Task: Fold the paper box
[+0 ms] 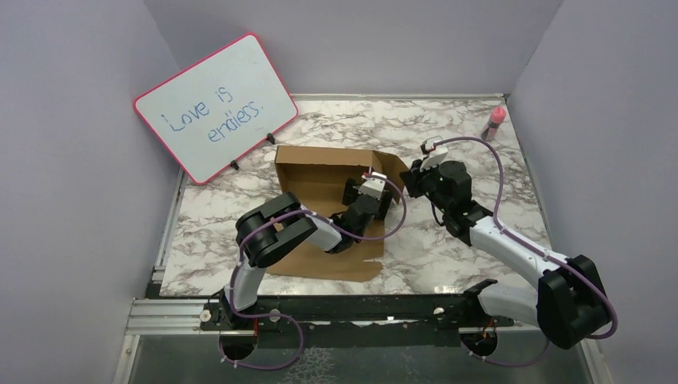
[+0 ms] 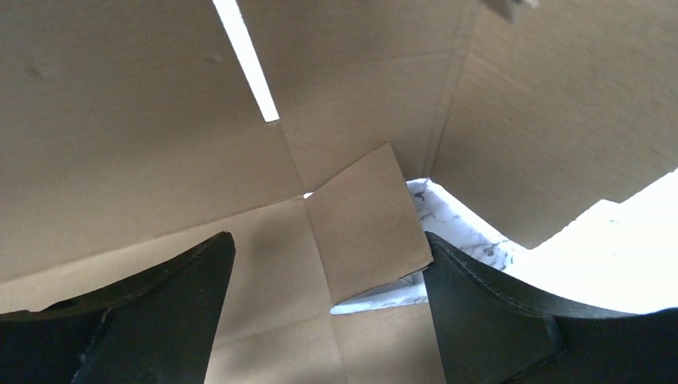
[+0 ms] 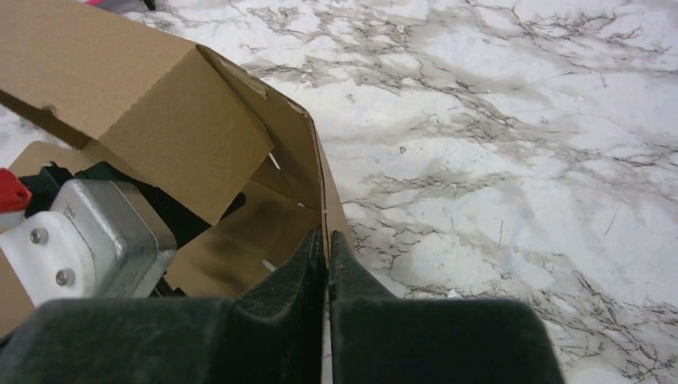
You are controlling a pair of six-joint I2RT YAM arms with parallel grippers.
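1. The bench (image 1: 480, 160) carries the box (image 1: 320, 172) at its middle, near the whiteboard (image 1: 212, 104). The marble looks slick, so a sideways pull could slide the sheet instead of folding it.
2. The box is half raised: its far and right walls stand and its near panel lies flat. From above, the left arm covers much of it, so the near flaps are hard to make out.
3. The right hand (image 3: 326, 256) is clamped on the right wall's edge, and its fingers hide how deep the card sits. A shallow bite could slip.
4. The left hand (image 2: 328, 248) sits inside the box, fingers apart, holding nothing. Closing walls could trap it.
5. A corner flap (image 2: 368, 224) leans loose and may end up outside the wall.
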